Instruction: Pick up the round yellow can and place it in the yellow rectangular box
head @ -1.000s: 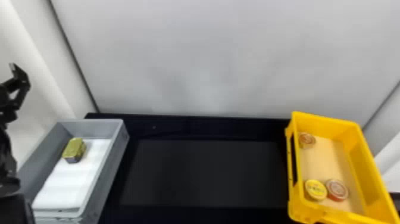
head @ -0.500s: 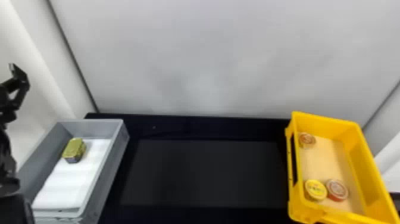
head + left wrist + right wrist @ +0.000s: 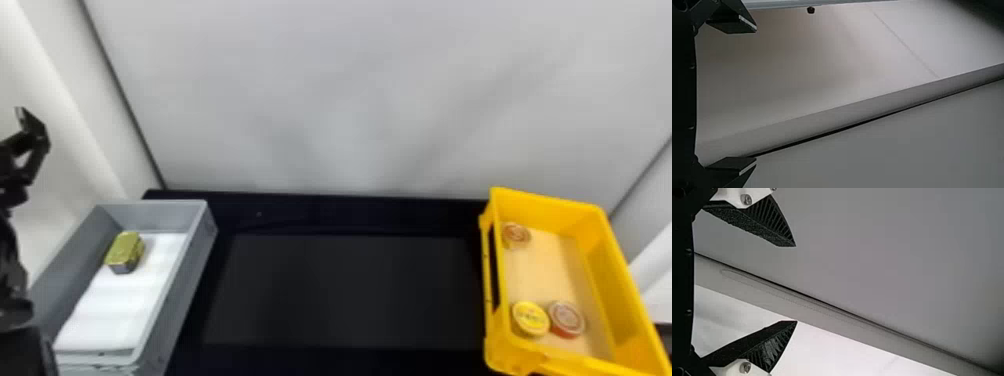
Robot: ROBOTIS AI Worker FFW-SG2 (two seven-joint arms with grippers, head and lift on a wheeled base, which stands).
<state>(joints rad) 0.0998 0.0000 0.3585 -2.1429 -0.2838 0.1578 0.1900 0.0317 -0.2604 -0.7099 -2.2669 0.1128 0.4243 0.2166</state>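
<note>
- Pale wall panel (image 3: 350, 90): upright, behind the yellow rectangular box and running far to its left.
- Black tabletop (image 3: 350, 215): under the yellow rectangular box and stretching away to its left.
- Yellow rectangular box (image 3: 620, 280): set at the right side, its floor a cream colour.
- Gray bin (image 3: 185, 290): well apart from the yellow rectangular box, to its left.
- White sheet (image 3: 110, 310): lies on the floor of the gray bin, left of the yellow rectangular box.
- Left end effector (image 3: 30, 132): well left of the yellow rectangular box, its fingers spread wide with nothing between them.
- Right end effector (image 3: 796, 284): also spread wide and empty; its place against the yellow rectangular box I cannot tell.
- Gold tin (image 3: 125, 250): on the white sheet, left of the yellow rectangular box.
- Round yellow can (image 3: 530, 318): inside the yellow rectangular box, at its near end.
- Red can (image 3: 566, 318): in the box's near end too, right beside the yellow one, probably touching it.
- Brownish-lidded can (image 3: 516, 235): in the box's far left part.
</note>
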